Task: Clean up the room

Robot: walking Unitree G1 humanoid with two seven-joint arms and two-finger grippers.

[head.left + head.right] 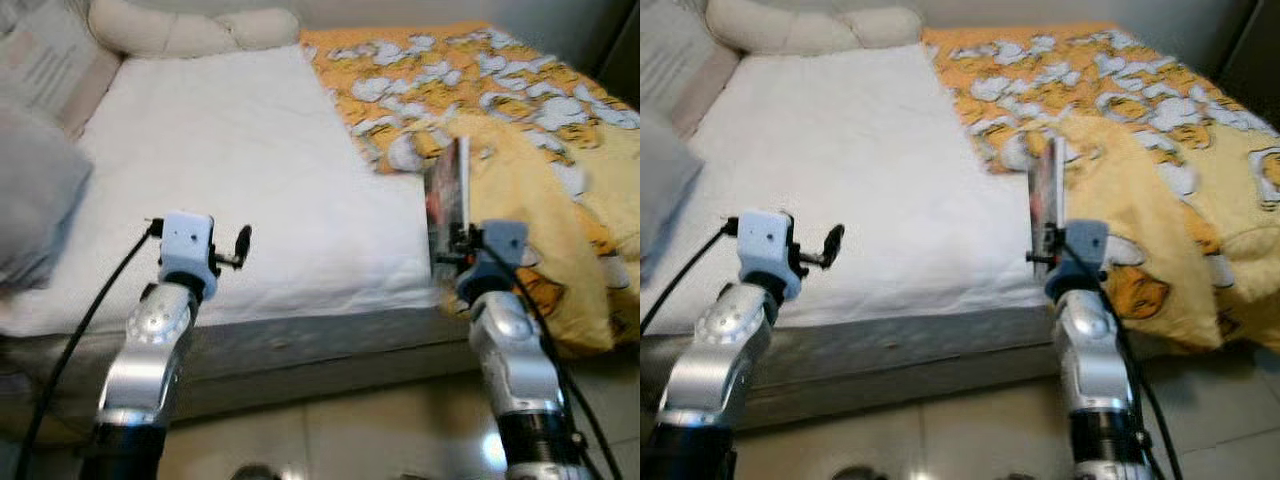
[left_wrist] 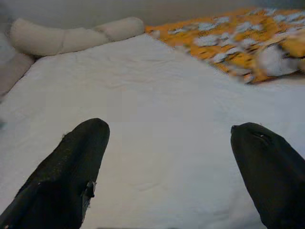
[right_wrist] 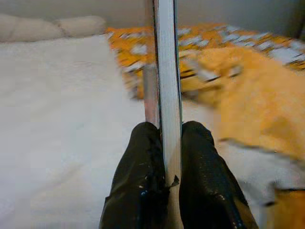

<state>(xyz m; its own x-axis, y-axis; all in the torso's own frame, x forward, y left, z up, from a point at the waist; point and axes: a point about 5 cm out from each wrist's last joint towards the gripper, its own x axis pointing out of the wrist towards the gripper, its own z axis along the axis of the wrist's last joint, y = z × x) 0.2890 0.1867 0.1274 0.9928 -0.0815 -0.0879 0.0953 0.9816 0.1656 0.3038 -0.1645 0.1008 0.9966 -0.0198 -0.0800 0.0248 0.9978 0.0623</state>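
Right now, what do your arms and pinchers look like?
Both arms are shiny silver with rounded joints, darker black sections lower down. Each wrist has a boxy pale blue-grey block. Black cables run along them. The left gripper and right gripper each have two long, rounded black fingers.

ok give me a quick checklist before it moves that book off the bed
1. Grip on the book: ok, right gripper has a finger pressed on each side.
2. Book orientation: ok, held upright, edge-on.
3. Book free of the yellow blanket: cannot tell, it sits right beside it.
4. Left gripper free: ok, open over the white sheet, holding nothing.
5. Drop-off spot for the book: cannot tell.
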